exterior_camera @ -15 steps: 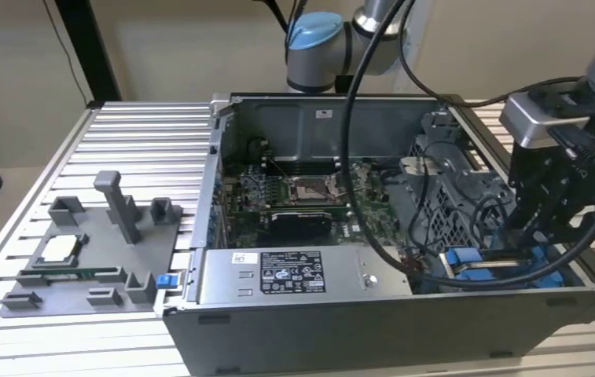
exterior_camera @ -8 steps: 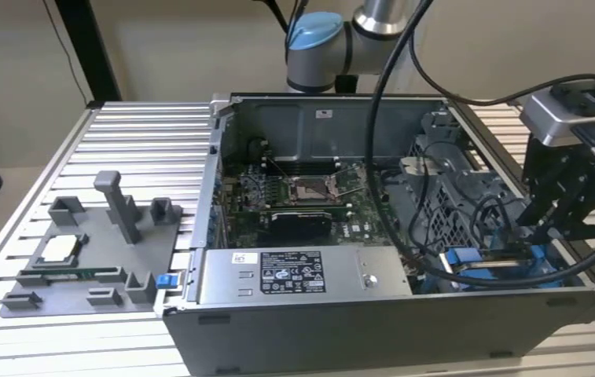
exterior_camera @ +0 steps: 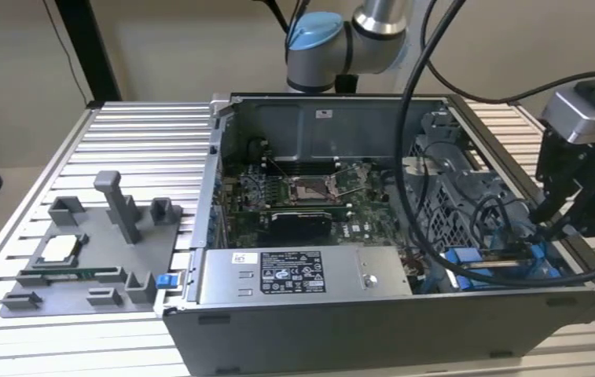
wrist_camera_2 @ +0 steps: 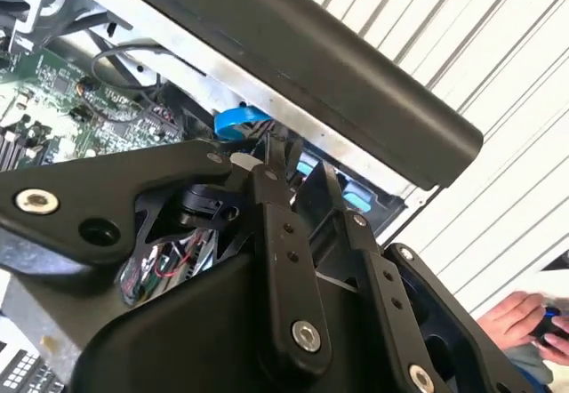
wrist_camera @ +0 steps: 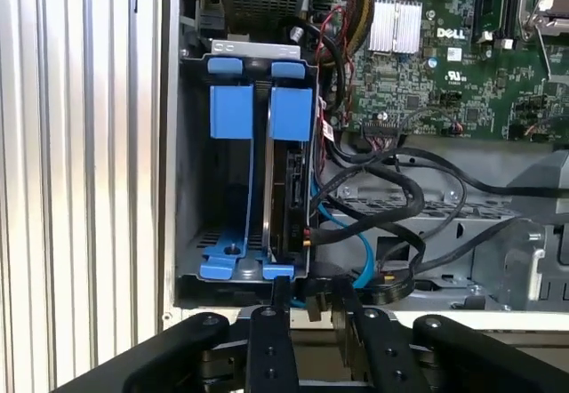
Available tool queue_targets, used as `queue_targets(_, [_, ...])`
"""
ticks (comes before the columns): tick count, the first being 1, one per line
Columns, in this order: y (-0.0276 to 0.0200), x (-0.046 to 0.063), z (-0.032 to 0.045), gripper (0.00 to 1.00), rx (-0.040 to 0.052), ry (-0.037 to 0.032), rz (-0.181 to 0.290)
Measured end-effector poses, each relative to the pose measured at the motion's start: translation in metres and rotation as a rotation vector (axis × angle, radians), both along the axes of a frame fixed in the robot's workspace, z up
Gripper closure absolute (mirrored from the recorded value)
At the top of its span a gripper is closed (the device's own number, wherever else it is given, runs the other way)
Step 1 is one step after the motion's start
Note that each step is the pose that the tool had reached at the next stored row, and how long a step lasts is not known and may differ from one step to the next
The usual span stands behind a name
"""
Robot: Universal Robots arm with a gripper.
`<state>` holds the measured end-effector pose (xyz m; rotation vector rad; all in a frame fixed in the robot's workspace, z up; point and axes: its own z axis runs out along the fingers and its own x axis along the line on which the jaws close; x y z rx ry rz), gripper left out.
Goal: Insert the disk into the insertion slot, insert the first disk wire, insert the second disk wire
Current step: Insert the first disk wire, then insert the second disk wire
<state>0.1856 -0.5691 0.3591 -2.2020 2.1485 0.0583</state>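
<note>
Claw (wrist_camera: 311,284) sits right up front, just outside the drive cage (wrist_camera: 188,188). I can't tell if it's pinching a plug or empty. Disk (wrist_camera: 291,193) is seated inside the cage, so I reckon we're on the first wire. Loose wires (wrist_camera: 400,197) crowd beside the cage, so plugging needs careful lining up.

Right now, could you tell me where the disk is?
In the first wrist view the disk sits in the drive bay, between an empty blue carrier and the black cables.
</note>
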Motion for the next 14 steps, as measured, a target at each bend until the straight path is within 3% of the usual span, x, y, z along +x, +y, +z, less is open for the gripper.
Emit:
queue_targets(3, [0.0000,0.0024,0.0000,0.00,0.0001,0.0051,0.018])
queue_targets(8, [0.0000,0.0058,-0.0030,0.00,0.0061,0.0051,0.052])
queue_targets(10, [-0.0001,0.0059,-0.0031,0.00,0.0272,0.0058,0.064])
queue_targets(14, [0.0000,0.0062,-0.0031,0.00,0.0943,0.0060,0.074])
